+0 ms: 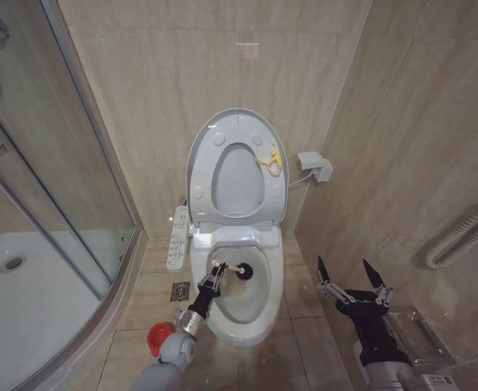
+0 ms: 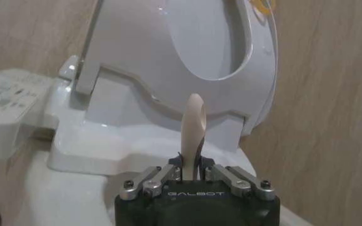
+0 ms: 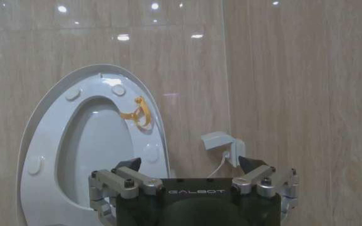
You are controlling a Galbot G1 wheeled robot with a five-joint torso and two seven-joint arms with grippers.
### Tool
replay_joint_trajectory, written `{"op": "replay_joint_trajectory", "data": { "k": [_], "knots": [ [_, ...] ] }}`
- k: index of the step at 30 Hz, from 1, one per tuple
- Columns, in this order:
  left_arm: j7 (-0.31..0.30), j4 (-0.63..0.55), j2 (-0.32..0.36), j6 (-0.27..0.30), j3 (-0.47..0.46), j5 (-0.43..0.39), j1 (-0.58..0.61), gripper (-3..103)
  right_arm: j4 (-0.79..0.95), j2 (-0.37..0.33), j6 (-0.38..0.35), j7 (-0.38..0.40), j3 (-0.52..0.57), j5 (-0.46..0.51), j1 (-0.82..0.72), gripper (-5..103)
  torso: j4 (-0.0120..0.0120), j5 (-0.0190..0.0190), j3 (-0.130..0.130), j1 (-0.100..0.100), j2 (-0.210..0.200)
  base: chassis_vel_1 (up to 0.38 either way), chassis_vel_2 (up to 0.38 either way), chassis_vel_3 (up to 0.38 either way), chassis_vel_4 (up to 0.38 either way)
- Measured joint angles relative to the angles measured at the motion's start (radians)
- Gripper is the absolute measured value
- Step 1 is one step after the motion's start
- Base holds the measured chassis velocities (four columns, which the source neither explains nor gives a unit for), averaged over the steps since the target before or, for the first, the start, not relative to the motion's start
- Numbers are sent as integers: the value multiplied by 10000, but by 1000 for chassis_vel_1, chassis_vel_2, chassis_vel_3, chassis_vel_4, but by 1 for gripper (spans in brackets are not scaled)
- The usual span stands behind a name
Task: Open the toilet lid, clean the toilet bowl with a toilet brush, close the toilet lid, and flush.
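The toilet lid (image 1: 239, 181) stands upright against the back wall, with the ring seat (image 1: 208, 191) and its yellow loop (image 1: 269, 160) raised against it. Below lies the open toilet bowl (image 1: 261, 308). My left gripper (image 1: 212, 282) is shut on the white handle of the toilet brush (image 1: 251, 270), whose dark head sits inside the bowl near its back. In the left wrist view the brush handle (image 2: 192, 127) rises from between the left gripper (image 2: 192, 172) fingers. My right gripper (image 1: 353, 275) hangs open and holds nothing, to the right of the bowl, also seen in its own view (image 3: 190, 172) facing the lid (image 3: 99, 141).
A red brush holder (image 1: 160, 336) stands on the floor left of the bowl, near a floor drain (image 1: 180, 291). A control panel (image 1: 177, 236) sticks out at the seat's left. The glass shower enclosure (image 1: 51, 163) and tray (image 1: 27, 301) lie left. A wall box (image 1: 314, 165) and hose (image 1: 467, 232) are right.
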Motion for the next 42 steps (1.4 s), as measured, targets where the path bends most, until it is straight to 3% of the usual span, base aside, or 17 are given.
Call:
{"op": "replay_joint_trajectory", "data": {
  "k": [3, 4, 8, 10, 12, 14, 15, 19, 24, 26, 28, 30, 31, 33, 34, 37, 42],
  "knots": [
    [220, -226, 12, 265, 302, -1502, 16, 16, -1, 0, 0, 0, 0, 0, 0, 100, 2, 0, 1, 0, -1, 0, 0, 0, 0],
    [220, -226, 12, 265, 302, -1502, 16, 16, -1, 0, 0, 0, 0, 0, 0, 100, 2, 0, 1, 0, -1, 0, 0, 0, 0],
    [1119, -1400, 165, 1367, 633, -4796, 395, 16, -1, 0, 0, 1, 0, 0, 0, 100, 4, 3, 0, 0, 0, 0, 0, 0, 0],
    [1221, -1566, 237, 1519, 654, -5083, 486, 16, -1, 0, 0, 0, 0, 0, 0, 100, 6, 5, 0, 0, 0, 0, 0, 0, 0],
    [1338, -1558, 314, 1580, 604, -5033, 552, 16, 0, 0, 0, 0, 0, 0, 0, 100, 7, 3, -1, -1, 0, 0, 0, 0, 0],
    [1367, -1152, 334, 1392, 459, -4205, 503, 17, 0, 0, 0, 1, 0, 0, 0, 100, 2, 2, -1, -2, 1, 0, 0, 0, 0],
    [1367, -1152, 334, 1392, 459, -4205, 503, 17, 0, 0, 0, 1, 0, 0, 0, 100, 2, 2, -1, -2, 1, 0, 0, 0, 0],
    [858, -149, 283, 631, 69, -1549, 348, 17, 0, 0, 0, 0, 0, 0, 0, 100, 5, 0, 0, -1, 0, 0, 0, 0, 0],
    [551, 265, 171, 7, -124, 237, 147, 16, 0, 0, 0, 0, 0, 0, 0, 100, 4, 1, -1, -2, 1, 0, 0, 0, 0],
    [529, 462, 97, -146, -131, 575, 2, 16, 0, 0, 0, 1, 0, 0, 0, 100, 1, 1, -1, -2, 1, 0, 0, 0, 0],
    [555, 415, 96, -105, -41, 289, -5, 16, 0, 1, 0, 0, 0, 0, 0, 100, 1, 2, -1, -1, 1, 0, 0, 0, 0],
    [712, -39, 122, 295, 203, -1132, 94, 16, 0, 0, 0, 0, 0, 0, 0, 100, 0, -1, 1, 0, 0, 0, 0, 0, 0],
    [712, -39, 122, 295, 203, -1132, 94, 16, 0, 0, 0, 0, 0, 0, 0, 100, 0, -1, 1, 0, 0, 0, 0, 0, 0],
    [982, -582, 182, 708, 359, -2504, 236, 16, 0, 0, 0, 0, 0, 0, 0, 100, -1, 0, 1, 0, 0, 0, 0, 0, 0],
    [982, -582, 182, 708, 359, -2504, 236, 16, 0, 0, 0, 0, 0, 0, 0, 100, -1, 0, 1, 0, 0, 0, 0, 0, 0],
    [1390, -1823, 546, 1719, 517, -4740, 734, 16, 0, 0, 0, 0, 0, 0, 0, 100, 3, 4, 1, 0, 0, 0, 0, 0, 0],
    [1431, -2031, 706, 2081, 393, -5005, 1008, 16, 0, 0, 0, 0, 0, 0, 0, 100, 5, 2, 0, 0, 0, 0, 0, 0, 0]
  ]
}}
